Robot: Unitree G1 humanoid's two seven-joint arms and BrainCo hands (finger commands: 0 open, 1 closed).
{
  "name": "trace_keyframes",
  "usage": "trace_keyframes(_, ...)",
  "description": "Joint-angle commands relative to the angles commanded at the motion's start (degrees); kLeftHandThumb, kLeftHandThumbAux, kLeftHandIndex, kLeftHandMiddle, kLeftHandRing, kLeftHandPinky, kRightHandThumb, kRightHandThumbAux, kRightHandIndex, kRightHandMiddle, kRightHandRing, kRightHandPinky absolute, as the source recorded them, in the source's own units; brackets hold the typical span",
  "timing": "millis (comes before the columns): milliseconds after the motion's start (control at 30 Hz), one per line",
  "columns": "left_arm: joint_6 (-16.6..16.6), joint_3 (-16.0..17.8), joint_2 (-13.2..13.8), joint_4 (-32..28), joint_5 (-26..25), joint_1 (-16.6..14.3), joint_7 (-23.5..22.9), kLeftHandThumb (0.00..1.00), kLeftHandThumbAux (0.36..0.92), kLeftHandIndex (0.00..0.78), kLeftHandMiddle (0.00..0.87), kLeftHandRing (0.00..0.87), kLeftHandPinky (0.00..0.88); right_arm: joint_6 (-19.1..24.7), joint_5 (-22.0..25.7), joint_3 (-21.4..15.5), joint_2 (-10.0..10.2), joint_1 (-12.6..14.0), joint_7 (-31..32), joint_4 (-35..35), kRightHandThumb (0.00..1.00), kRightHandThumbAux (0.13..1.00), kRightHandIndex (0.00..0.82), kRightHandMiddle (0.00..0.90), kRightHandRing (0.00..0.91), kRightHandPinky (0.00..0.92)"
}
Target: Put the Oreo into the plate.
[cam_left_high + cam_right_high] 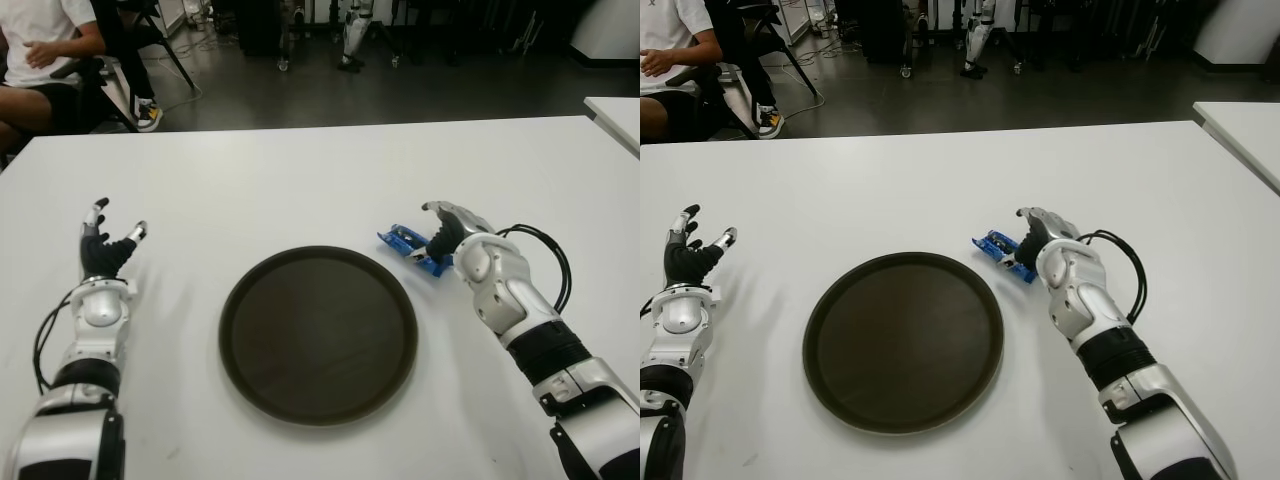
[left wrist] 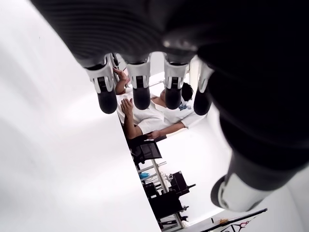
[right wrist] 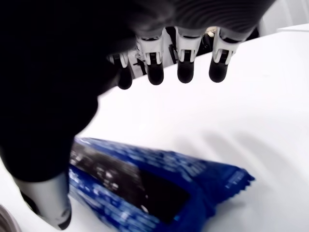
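Observation:
The Oreo [image 1: 408,245] is a blue packet lying flat on the white table [image 1: 300,180], just off the right rim of the round dark plate [image 1: 318,335]. My right hand [image 1: 437,232] hovers over the packet's right end. In the right wrist view its fingers [image 3: 186,72] reach out past the packet [image 3: 145,183] and the thumb [image 3: 50,212] stands beside it, with nothing gripped. The plate holds nothing. My left hand [image 1: 108,240] shows to the left of the plate with fingers spread [image 2: 141,96], holding nothing.
A seated person [image 1: 40,50] and chairs are beyond the table's far left corner. A second white table [image 1: 615,115] stands at the right. A black cable [image 1: 550,255] loops off my right forearm.

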Motion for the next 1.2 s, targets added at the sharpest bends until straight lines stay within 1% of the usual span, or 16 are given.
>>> trace_keyframes(267, -0.59, 0.35, -0.24, -0.22, -0.59, 0.15, -0.47, 0.000, 0.730, 0.010, 0.000, 0.000, 0.000, 0.76, -0.36, 0.90, -0.17, -0.64, 1.62, 0.47, 0.000, 0.720, 0.000, 0.000, 0.000, 0.000)
trace_keyframes(400, -0.68, 0.48, -0.29, -0.23, -0.90, 0.22, -0.88, 0.000, 0.725, 0.011, 0.000, 0.000, 0.000, 1.18, -0.02, 0.89, 0.20, -0.92, 1.87, 0.90, 0.000, 0.716, 0.000, 0.004, 0.000, 0.000)
trace_keyframes(600, -0.53, 0.21, -0.25, -0.11, -0.28, 0.27, 0.25, 0.000, 0.717, 0.007, 0.000, 0.000, 0.000, 0.57, 0.13, 0.97, 0.30, -0.87, 1.49, 1.25, 0.000, 0.722, 0.000, 0.002, 0.000, 0.000)
trace_keyframes(767, -0.31, -0.13, -0.24, -0.34, 0.08, 0.39, 0.36, 0.000, 0.711, 0.012, 0.000, 0.000, 0.000, -0.50, -0.63, 2.58, 0.36, -1.78, 1.94, 2.35, 0.000, 0.713, 0.000, 0.000, 0.000, 0.000)
trace_keyframes(867, -0.36, -0.30, -0.22, -0.48, 0.16, 0.46, 0.20, 0.000, 0.707, 0.011, 0.000, 0.000, 0.000, -1.05, -0.38, 2.74, 0.66, -1.92, 1.52, 2.54, 0.000, 0.719, 0.000, 0.003, 0.000, 0.000)
trace_keyframes(1000, -0.62, -0.66, -0.25, -0.54, 0.46, 0.40, 0.21, 0.000, 0.700, 0.009, 0.000, 0.000, 0.000, -0.08, -0.09, 2.87, 2.05, -2.48, 2.32, 1.69, 0.000, 0.721, 0.000, 0.013, 0.000, 0.000)
trace_keyframes(1200, -0.69, -0.68, -0.14, -0.34, 0.74, 0.20, 0.48, 0.000, 0.698, 0.005, 0.000, 0.000, 0.000, 0.95, -0.69, 3.39, 2.38, -2.92, 3.42, 1.19, 0.000, 0.701, 0.000, 0.008, 0.000, 0.000)
